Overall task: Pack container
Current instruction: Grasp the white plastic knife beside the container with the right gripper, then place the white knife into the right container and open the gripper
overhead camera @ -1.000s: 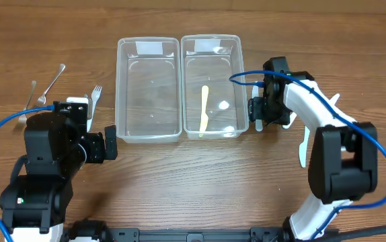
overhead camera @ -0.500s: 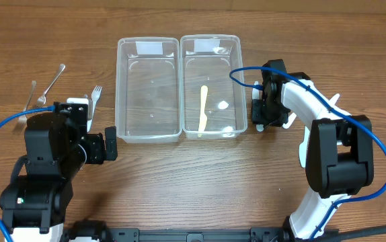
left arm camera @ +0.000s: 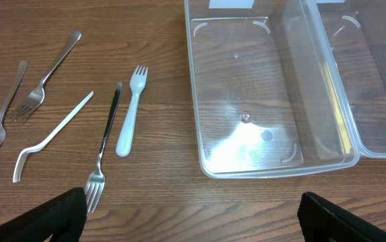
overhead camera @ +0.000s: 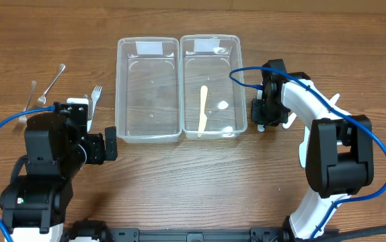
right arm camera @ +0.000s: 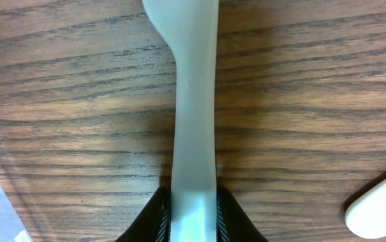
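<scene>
White plastic utensil (right arm camera: 194, 101) is clamped at lower centre by the right tool (right arm camera: 193, 215), evidently for lifting; left tool (left arm camera: 193, 215) is seen spread, idle.

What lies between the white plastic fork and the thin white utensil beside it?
A metal fork lies between the white plastic fork and the thin white utensil; the left wrist view shows it.

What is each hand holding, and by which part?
Right hand pinches a white plastic utensil by its narrow handle; its head is cut off from view. Left hand is open, holding nothing.
</scene>
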You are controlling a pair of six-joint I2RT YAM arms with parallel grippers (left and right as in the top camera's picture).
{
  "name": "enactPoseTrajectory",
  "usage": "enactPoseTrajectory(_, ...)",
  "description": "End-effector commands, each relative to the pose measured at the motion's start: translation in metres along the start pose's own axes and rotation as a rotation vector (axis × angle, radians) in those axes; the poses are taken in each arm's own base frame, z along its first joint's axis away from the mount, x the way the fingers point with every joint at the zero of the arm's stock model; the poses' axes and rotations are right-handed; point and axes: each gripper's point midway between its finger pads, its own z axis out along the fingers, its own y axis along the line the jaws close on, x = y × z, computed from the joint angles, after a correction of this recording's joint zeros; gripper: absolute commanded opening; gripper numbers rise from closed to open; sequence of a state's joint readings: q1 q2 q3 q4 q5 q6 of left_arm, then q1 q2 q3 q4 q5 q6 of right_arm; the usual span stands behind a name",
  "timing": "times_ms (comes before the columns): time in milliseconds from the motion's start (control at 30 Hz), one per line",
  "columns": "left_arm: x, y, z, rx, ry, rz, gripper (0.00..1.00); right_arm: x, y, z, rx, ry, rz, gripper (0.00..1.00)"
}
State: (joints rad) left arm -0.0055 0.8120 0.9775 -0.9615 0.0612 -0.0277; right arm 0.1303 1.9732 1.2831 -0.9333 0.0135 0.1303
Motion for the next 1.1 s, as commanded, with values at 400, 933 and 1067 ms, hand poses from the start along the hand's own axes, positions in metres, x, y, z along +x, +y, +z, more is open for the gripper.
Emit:
enactPoseTrajectory(400, -0.009, -0.002, -0.007, 0.015, -0.029, -0.015, 1.0, -0.035, 0.13, -0.17, -0.147, -0.379, -0.276, 0.04)
enactPoseTrajectory(933, -0.009, -0.002, -0.007, 0.015, -0.03, -0.015, 1.0, -0.026, 0.168, -0.09, -0.121, -0.229, -0.285, 0.48)
enactPoseTrajectory(1067, -0.011, -0.002, -0.007, 0.015, -0.038, -0.014, 1.0, -0.063, 0.159, -0.195, -0.132, -0.474, -0.181, 0.58)
